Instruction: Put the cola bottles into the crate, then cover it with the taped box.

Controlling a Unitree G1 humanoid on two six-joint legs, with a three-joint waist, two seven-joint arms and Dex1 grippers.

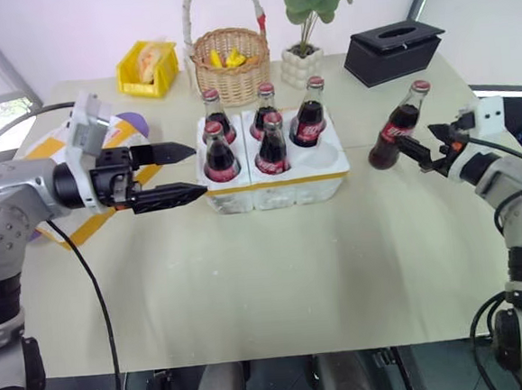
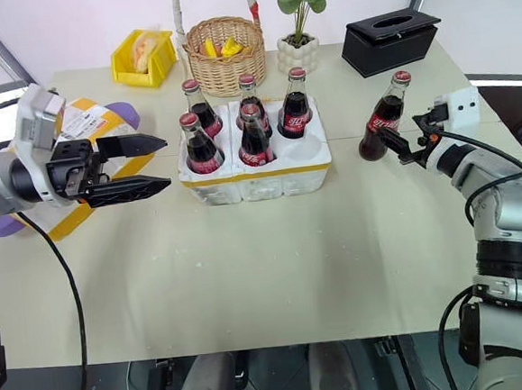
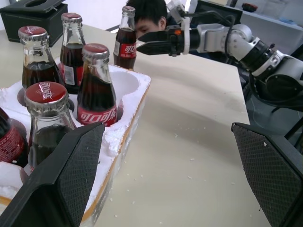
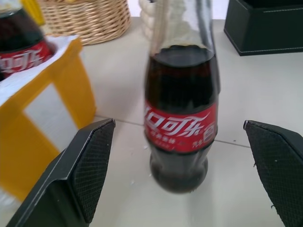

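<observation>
I saw five bottles [image 1: 271,145] in the crate [image 1: 328,179], frame centre. The sixth bottle [image 1: 398,125] stood at right between my right gripper's [image 1: 418,154] wide-open jaws, ungripped. My left gripper [image 1: 187,173] was open, empty.

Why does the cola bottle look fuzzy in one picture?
In the right wrist view the cola bottle is close up and smeared by blur; in the left eye view it stands sharp beside the crate.

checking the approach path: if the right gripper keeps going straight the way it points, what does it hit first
Most likely the lone cola bottle standing on the table beside the crate: it sits centred between the open right gripper fingers, close ahead, though exact depth is unclear.
</observation>
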